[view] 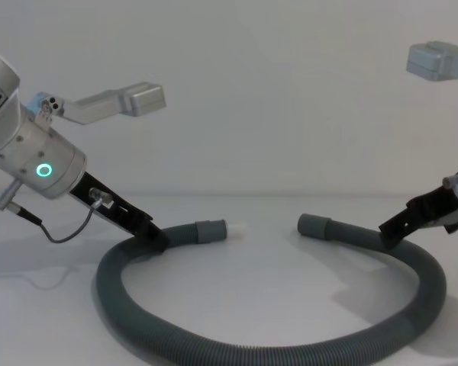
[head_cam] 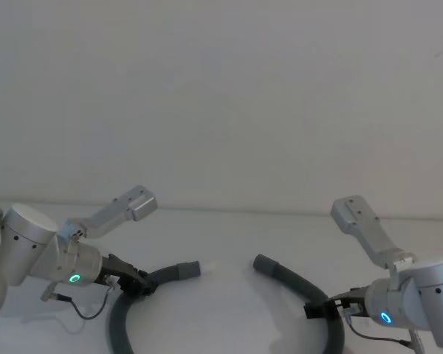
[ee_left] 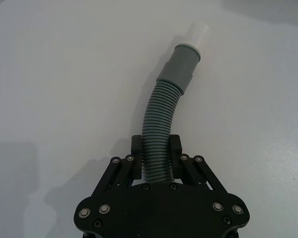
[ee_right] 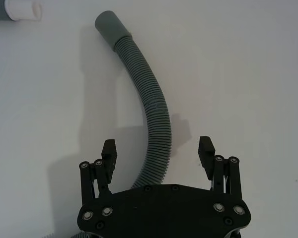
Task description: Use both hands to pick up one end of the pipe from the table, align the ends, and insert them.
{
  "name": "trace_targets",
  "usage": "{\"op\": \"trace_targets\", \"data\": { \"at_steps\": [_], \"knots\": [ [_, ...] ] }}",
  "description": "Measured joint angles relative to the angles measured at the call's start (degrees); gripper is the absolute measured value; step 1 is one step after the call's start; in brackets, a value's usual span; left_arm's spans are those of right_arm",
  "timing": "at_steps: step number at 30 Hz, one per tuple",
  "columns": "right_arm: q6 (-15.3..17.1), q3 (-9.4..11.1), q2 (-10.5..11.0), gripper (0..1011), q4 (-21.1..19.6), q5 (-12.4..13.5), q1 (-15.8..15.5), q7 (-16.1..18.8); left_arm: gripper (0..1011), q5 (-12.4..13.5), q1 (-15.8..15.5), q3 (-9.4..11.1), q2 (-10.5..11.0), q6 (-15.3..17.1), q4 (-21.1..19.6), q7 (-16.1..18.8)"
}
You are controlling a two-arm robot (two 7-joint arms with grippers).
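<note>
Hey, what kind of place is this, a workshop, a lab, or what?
Most likely a robotics lab test bench: a plain white table against a blank wall, with a grey corrugated pipe laid on it. The left gripper is shut on the pipe; the right gripper is open astride it.

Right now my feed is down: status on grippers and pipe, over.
Left gripper shut on pipe behind white-tipped end. Right gripper open, straddling pipe behind plain end. Ends apart, facing, on table.
</note>
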Motion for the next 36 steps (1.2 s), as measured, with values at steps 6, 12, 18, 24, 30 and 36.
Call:
{"op": "trace_targets", "data": {
  "at_steps": [6, 12, 18, 24, 30, 36],
  "knots": [
    [1.3, 0.8, -0.9, 1003, 0.5, 0.1, 0.1, -0.3, 290, 0.0, 0.0, 0.0, 0.0, 0.0, 0.0, 0.0],
    [2.0, 1.3, -1.5, 1003, 0.7, 0.2, 0.2, -0.5, 290, 0.0, 0.0, 0.0, 0.0, 0.0, 0.0, 0.0],
    [2.5, 1.6, -1.9, 1003, 0.9, 0.3, 0.3, -0.6, 290, 0.0, 0.0, 0.0, 0.0, 0.0, 0.0, 0.0],
    [2.7, 1.7, -2.1, 1003, 1.0, 0.3, 0.3, -0.6, 290, 0.0, 0.0, 0.0, 0.0, 0.0, 0.0, 0.0],
    [2.9, 1.8, -2.2, 1003, 1.1, 0.3, 0.3, -0.7, 290, 0.0, 0.0, 0.0, 0.0, 0.0, 0.0, 0.0],
    [3.0, 1.9, -2.3, 1003, 1.1, 0.4, 0.4, -0.7, 290, 0.0, 0.0, 0.0, 0.0, 0.0, 0.0, 0.0]
  ]
}}
